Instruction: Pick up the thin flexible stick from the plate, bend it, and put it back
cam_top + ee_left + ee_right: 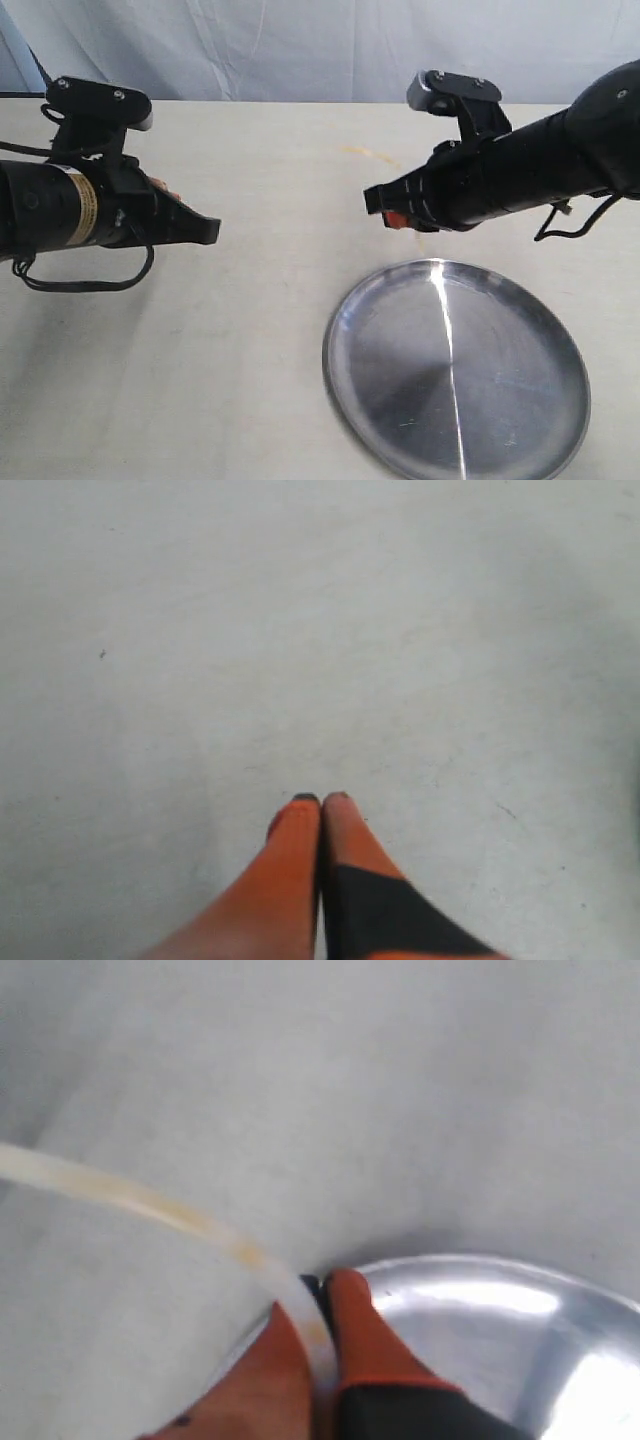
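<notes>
The thin flexible spaghetti-like stick [150, 1200] is translucent off-white, blotched yellow-tan along the stretch leading out from the right gripper [322, 1285]. That gripper's fingers [360, 1330] are bright orange, with a black band further back. The left gripper [321, 800] has the same orange fingers, dark at the tips, one with a black patch. Just beside the right gripper, the round shiny metal plate [400, 400] is silver-grey with a narrow white streak of glare. The flat tabletop [250, 350] is pale cream. The right arm [520, 170] is black; the left arm [40, 210] is black with a yellow-gold label band [82, 205].
</notes>
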You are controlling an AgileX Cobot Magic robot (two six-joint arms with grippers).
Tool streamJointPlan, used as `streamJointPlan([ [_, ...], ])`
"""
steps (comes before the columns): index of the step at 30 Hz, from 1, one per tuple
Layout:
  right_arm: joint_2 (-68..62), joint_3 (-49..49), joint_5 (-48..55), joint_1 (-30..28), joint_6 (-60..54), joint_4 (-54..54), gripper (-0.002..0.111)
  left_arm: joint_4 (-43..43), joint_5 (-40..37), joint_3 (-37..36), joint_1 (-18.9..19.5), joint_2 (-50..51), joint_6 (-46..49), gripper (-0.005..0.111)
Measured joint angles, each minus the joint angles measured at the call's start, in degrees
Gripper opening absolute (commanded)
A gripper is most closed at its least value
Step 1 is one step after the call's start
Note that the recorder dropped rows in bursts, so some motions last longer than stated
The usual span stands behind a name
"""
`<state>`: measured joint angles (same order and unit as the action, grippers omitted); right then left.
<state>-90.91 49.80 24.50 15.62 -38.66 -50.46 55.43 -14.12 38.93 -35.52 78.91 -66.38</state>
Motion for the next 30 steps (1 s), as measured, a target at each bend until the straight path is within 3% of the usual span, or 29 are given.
streamJointPlan([
  [3,0.0,0.0,5.1,0.0,15.9,21.1,-0.001,0.6,-1.4,0.0,0.0,-2.0,0.0,0.000],
  [7,0.0,0.0,14.0,0.0,24.5,32.5,-0.001,0.8,-1.7,0.0,0.0,-3.4,0.0,0.000],
  [15,0.0,0.0,25.0,0.0,26.7,36.1,-0.001,0.8,-0.8,0.0,0.0,-3.9,0.0,0.000],
  [18,0.0,0.0,25.9,0.0,26.7,37.0,0.010,0.8,-0.6,0.0,0.0,-3.9,0.0,0.000],
  [22,0.0,0.0,26.6,0.0,26.9,38.5,0.032,0.8,-0.6,0.0,0.0,-3.9,0.0,0.000],
  [30,0.0,0.0,26.7,0.0,32.1,43.9,0.034,0.8,-0.6,0.0,0.0,-3.9,0.0,0.000],
])
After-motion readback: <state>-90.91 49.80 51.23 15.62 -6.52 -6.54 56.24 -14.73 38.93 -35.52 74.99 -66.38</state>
